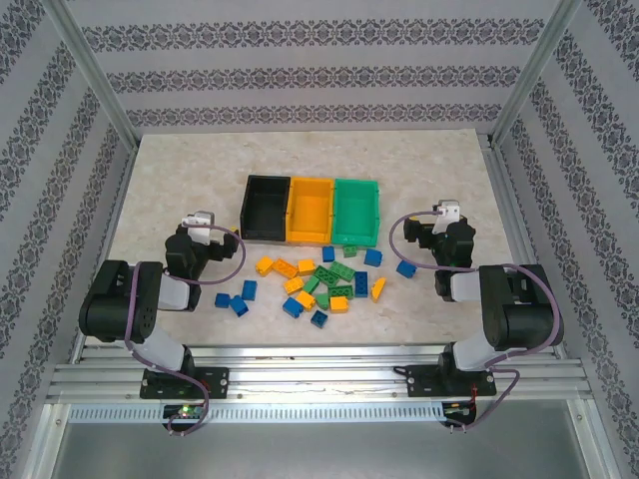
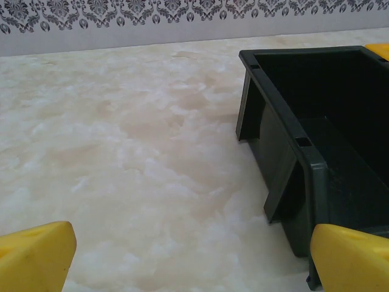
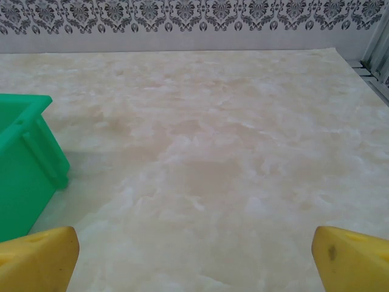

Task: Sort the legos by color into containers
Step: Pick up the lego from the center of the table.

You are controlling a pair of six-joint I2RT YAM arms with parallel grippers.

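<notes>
Left tool (image 2: pixel 194 258): fully open, empty, at 8 o'clock of black bin (image 1: pixel 266 207). Right tool (image 3: pixel 194 258): fully open, empty, at 4 o'clock of green bin (image 1: pixel 356 212). Orange bin (image 1: pixel 310 210) joined between those 2. Legos (image 1: pixel 319 284) scattered loose on desk (image 1: pixel 180 170) at 6 o'clock of the 3 bins, between both tools.

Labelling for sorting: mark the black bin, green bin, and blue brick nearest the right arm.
black bin (image 2: pixel 328 85), left wrist view, inner wall
green bin (image 3: pixel 24 164), right wrist view, outer wall
blue brick (image 1: pixel 405 268), top view, top face
</notes>
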